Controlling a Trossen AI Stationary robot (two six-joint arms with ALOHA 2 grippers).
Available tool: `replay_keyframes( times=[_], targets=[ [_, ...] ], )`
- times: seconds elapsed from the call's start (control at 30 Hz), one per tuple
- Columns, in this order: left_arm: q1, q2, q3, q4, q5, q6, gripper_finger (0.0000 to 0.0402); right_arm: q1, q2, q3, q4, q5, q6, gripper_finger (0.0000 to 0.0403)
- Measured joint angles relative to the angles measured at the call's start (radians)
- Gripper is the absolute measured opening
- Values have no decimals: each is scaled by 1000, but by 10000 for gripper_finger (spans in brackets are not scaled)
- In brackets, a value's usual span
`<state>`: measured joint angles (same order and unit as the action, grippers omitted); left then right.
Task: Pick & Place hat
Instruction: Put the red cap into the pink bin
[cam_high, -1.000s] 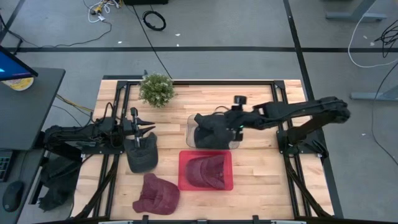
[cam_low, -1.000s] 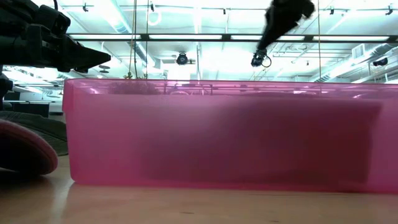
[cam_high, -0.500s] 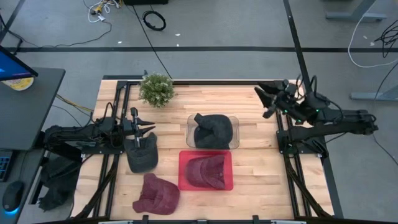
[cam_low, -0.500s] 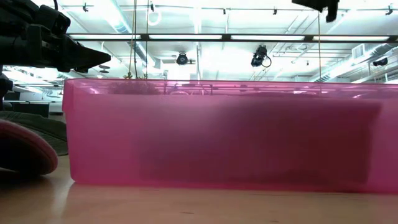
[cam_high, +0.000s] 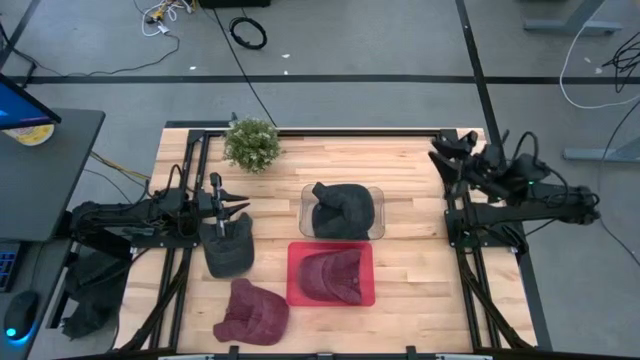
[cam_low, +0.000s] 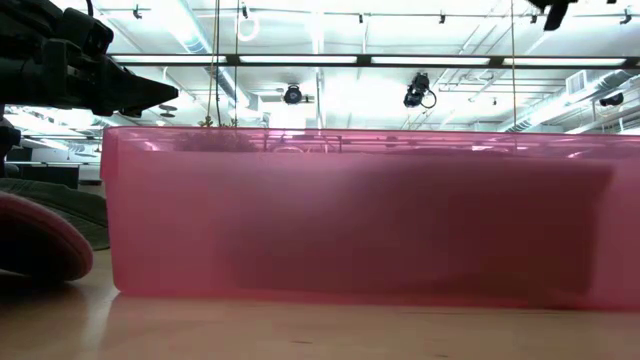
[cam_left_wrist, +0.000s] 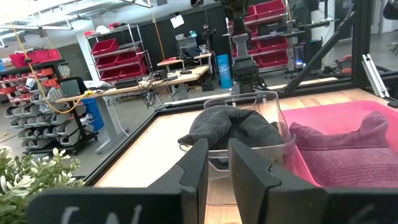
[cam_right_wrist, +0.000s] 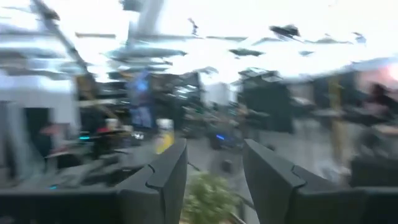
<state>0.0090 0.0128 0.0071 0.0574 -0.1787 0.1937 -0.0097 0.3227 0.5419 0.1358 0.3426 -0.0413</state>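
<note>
Soft dark hat (cam_high: 341, 209) in clear bin (cam_high: 306, 196)

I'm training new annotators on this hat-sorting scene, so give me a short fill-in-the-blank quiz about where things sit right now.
1. The dark grey hat lies in the ____ bin.
2. The hat in the pink bin is ____ in colour.
3. The left tool hovers above a ____ hat on the table.
4. The right tool, fingers apart, holds ____.

Missing words: clear; maroon; grey; nothing
</note>
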Motion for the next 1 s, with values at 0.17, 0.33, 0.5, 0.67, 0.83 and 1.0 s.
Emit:
replay_keyframes(
  times=[0.17, 0.33, 0.5, 0.67, 0.83, 1.0],
  targets=[
    [0, 0, 0, 0, 0, 0, 67, 0, -74, -26, -8, -90, -19, 160],
    [0, 0, 0, 0, 0, 0, 67, 0, -170, -84, -11, -99, -44, 160],
    [0, 0, 0, -1, 0, 0, 67, 0, -301, -167, 32, -99, -50, 160],
    [0, 0, 0, -1, 0, 0, 67, 0, -317, -230, 86, -107, -65, 160],
    [0, 0, 0, 0, 0, 0, 67, 0, -318, -360, 234, -126, -76, 160],
    [0, 0, 0, 1, 0, 0, 67, 0, -321, -522, 349, -117, -160, 160]
  ],
)
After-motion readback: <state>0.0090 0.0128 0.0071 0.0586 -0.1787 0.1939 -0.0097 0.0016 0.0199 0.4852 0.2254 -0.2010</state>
